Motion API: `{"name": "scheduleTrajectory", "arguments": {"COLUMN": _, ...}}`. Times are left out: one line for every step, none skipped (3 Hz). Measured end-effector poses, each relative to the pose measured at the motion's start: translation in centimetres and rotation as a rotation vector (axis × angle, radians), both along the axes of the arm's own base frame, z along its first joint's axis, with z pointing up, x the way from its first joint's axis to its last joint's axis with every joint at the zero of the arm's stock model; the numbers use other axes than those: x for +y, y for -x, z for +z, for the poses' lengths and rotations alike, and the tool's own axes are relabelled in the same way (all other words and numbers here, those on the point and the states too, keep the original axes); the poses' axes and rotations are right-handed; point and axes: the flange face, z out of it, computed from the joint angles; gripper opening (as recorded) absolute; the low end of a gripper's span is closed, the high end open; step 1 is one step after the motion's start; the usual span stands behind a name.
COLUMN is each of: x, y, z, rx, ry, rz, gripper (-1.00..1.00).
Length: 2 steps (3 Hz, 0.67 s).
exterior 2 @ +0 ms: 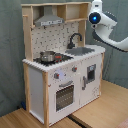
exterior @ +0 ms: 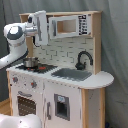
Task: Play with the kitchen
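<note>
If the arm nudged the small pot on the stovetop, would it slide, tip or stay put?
The small pot looks like shiny metal on a smooth stovetop, so it would probably slide. It is squat and wide, so tipping seems unlikely. Being small and apparently a toy, it is probably light.

You are looking at a kitchen (exterior: 60, 95) (exterior 2: 60, 85) showing white panels and pale wood edging in both exterior views. Its backsplash (exterior: 62, 50) is wearing a white brick pattern with dark lines in the first exterior view, and is reading as dotted cream (exterior 2: 52, 36) in the second exterior view. The faucet (exterior: 83, 59) (exterior 2: 75, 39) is showing black, the sink (exterior: 71, 74) (exterior 2: 83, 50) grey, the stovetop (exterior: 37, 67) (exterior 2: 55, 58) black with red rings, the pot (exterior: 30, 62) (exterior 2: 48, 56) silvery. The hood (exterior 2: 50, 21) is showing grey. The arm (exterior: 17, 40) (exterior 2: 107, 27) is appearing white with grey joints, a blue light glowing on it in the second exterior view. Grey curtains (exterior: 115, 40) (exterior 2: 11, 50) are hanging behind.
</note>
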Motion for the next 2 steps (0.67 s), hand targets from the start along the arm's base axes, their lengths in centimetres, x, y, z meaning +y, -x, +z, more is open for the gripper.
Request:
{"name": "scheduleTrajectory", "arguments": {"x": -1.13, "y": 0.89, "z": -0.5, "rx": -0.001, "ry": 0.004, "rz": 0.038, "gripper": -1.0}}
{"name": "scheduleTrajectory", "arguments": {"x": -2.11, "y": 1.8, "z": -0.63, "rx": -0.013, "ry": 0.009, "rz": 0.08, "gripper": -1.0}}
